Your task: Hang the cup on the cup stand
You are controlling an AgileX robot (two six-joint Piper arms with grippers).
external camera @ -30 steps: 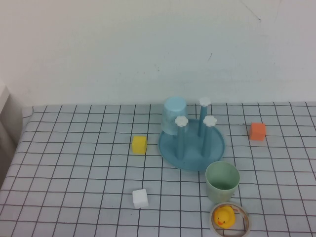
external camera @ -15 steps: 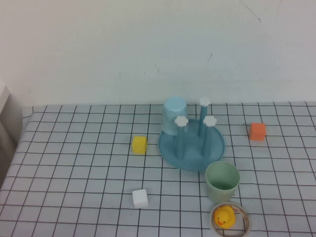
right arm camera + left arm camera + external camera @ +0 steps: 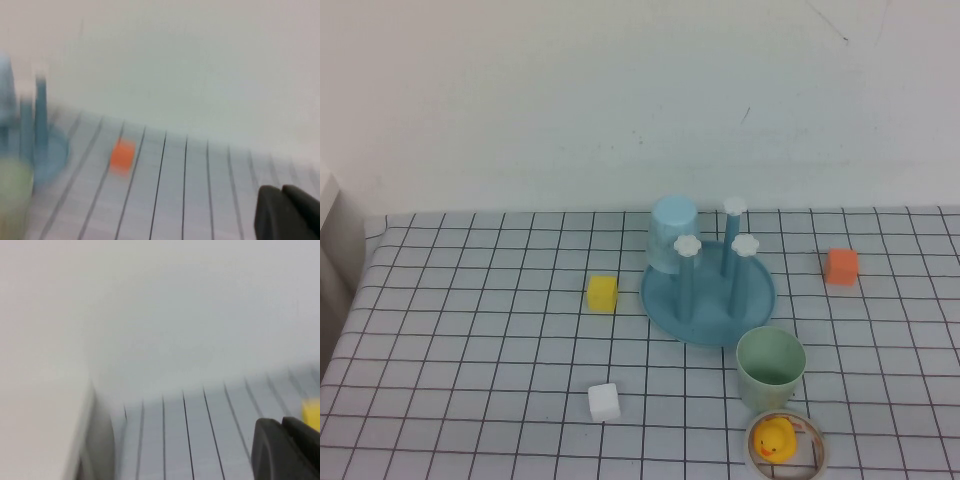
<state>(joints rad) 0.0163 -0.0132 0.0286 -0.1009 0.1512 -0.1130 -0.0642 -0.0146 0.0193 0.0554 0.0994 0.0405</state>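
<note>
The pale mint-green cup [image 3: 771,367] stands upright on the checked cloth, just in front of the blue cup stand [image 3: 708,290]. The stand has several blue pegs with white flower knobs, and a light blue tumbler [image 3: 672,233] hangs upside down on its back left peg. Neither arm shows in the high view. My left gripper [image 3: 283,426] is shut and empty over the cloth's left part. My right gripper [image 3: 283,192] is shut and empty on the right side; its view shows the cup [image 3: 12,192] and the stand [image 3: 42,145] blurred at the edge.
A yellow cube [image 3: 602,293] lies left of the stand, a white cube [image 3: 604,402] in front of it. An orange cube [image 3: 841,266] lies to the right [image 3: 122,155]. A yellow duck [image 3: 775,440] sits in a small ring right in front of the cup. A white wall stands behind the table.
</note>
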